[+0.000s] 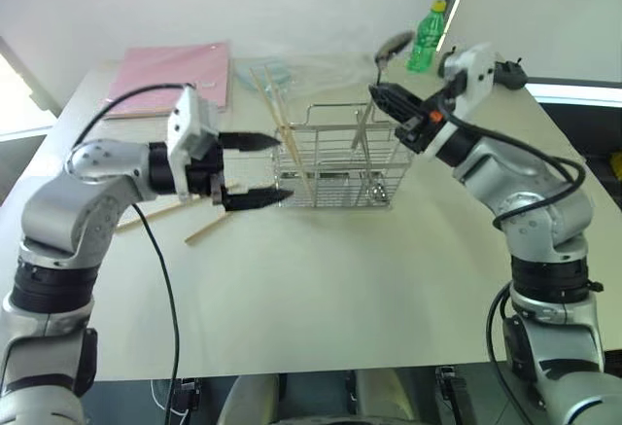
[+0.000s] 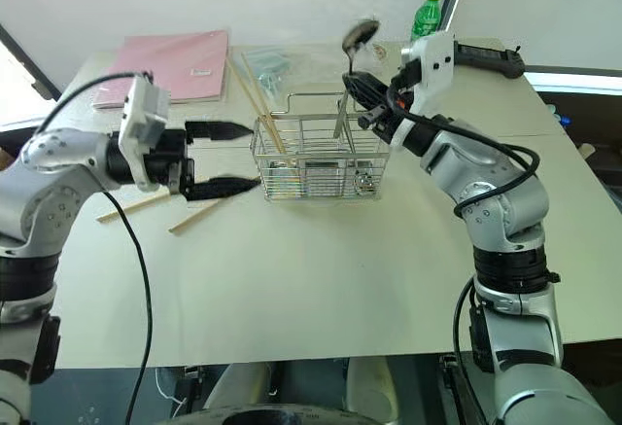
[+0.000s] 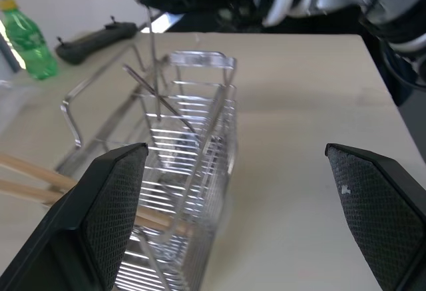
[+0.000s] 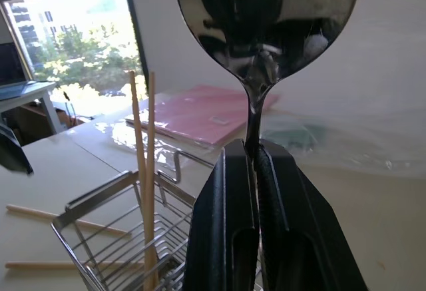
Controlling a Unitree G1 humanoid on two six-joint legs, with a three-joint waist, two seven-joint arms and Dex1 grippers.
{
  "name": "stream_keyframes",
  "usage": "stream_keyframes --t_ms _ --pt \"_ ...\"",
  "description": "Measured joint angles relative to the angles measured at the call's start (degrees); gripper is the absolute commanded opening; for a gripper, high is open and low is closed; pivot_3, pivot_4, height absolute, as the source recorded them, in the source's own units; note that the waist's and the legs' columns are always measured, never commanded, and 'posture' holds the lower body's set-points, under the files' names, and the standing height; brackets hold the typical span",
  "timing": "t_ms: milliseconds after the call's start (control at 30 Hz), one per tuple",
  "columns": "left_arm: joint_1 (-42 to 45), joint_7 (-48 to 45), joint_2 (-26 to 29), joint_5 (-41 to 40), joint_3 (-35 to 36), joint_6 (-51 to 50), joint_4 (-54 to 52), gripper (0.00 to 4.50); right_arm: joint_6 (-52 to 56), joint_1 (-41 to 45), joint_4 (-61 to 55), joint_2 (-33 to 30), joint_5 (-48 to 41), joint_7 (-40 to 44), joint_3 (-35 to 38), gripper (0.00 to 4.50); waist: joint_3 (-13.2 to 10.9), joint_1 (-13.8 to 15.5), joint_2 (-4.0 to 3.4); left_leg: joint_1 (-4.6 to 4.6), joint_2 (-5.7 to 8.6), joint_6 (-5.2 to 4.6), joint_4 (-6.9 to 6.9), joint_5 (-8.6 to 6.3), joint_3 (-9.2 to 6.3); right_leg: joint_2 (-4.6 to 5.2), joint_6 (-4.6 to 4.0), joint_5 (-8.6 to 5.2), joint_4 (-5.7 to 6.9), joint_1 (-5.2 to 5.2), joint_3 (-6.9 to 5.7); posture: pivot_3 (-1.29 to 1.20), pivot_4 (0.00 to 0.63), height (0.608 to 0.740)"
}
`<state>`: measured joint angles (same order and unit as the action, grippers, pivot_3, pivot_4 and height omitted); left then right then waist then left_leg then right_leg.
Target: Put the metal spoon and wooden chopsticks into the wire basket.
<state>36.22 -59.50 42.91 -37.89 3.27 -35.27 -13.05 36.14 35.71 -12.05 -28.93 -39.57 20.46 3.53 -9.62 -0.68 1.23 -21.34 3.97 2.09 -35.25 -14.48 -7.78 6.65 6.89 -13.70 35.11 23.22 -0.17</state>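
My right gripper (image 1: 381, 92) is shut on the metal spoon (image 1: 394, 46), held upright with its bowl on top. The slim handle slants down into the right part of the wire basket (image 1: 335, 114) at the table's centre. In the right wrist view the spoon (image 4: 266, 24) rises from between the closed fingers (image 4: 229, 191). Two wooden chopsticks (image 1: 275, 109) lean upright in the basket's left end. Two more chopsticks (image 1: 209, 228) lie flat on the table left of it. My left gripper (image 1: 285, 166) is open and empty, level beside the basket's left end.
A pink folder (image 1: 175, 75) lies at the back left. A clear plastic bag (image 1: 301, 70) sits behind the basket. A green bottle (image 1: 426, 36) and a black handheld device (image 2: 491, 55) are at the back right. The table's front half is bare.
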Motion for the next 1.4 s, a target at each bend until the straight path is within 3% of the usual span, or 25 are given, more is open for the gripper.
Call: stream_keyframes --t_ms 333,667,1067,1400 --pt "0.5 1.8 -1.3 2.2 0.1 2.2 3.0 4.50 -0.7 0.0 1.1 0.9 2.4 0.3 1.9 0.03 0.0 0.2 0.00 -0.04 0.06 0.02 -0.01 0.02 -0.03 0.05 0.03 0.02 -0.01 0.00 0.00 0.00 0.150 0.722" --pt "0.6 0.8 -2.3 2.5 0.0 3.5 4.0 4.50 4.1 9.1 0.2 1.1 -0.9 -3.3 7.6 0.03 0.0 -0.2 -0.01 -0.02 0.01 0.02 0.04 0.01 -0.05 0.00 0.04 0.02 0.00 0.04 -0.01 0.00 0.150 0.722" --pt "1.6 -0.1 -2.4 3.5 0.0 4.0 4.6 4.50 6.4 6.9 -2.5 -1.3 -1.2 -2.7 7.6 0.03 0.0 0.0 -0.01 -0.04 0.03 0.02 0.03 0.01 -0.05 0.01 0.04 0.03 -0.01 0.03 -0.01 0.00 0.150 0.722" --pt "1.8 -0.5 -2.4 3.6 0.0 4.4 4.6 4.50 12.5 5.2 -7.8 -4.4 -5.9 -3.6 13.1 0.03 0.0 -0.1 -0.01 -0.04 0.01 0.01 0.04 0.01 -0.04 0.02 0.04 0.02 0.00 0.04 -0.01 0.00 0.150 0.722"
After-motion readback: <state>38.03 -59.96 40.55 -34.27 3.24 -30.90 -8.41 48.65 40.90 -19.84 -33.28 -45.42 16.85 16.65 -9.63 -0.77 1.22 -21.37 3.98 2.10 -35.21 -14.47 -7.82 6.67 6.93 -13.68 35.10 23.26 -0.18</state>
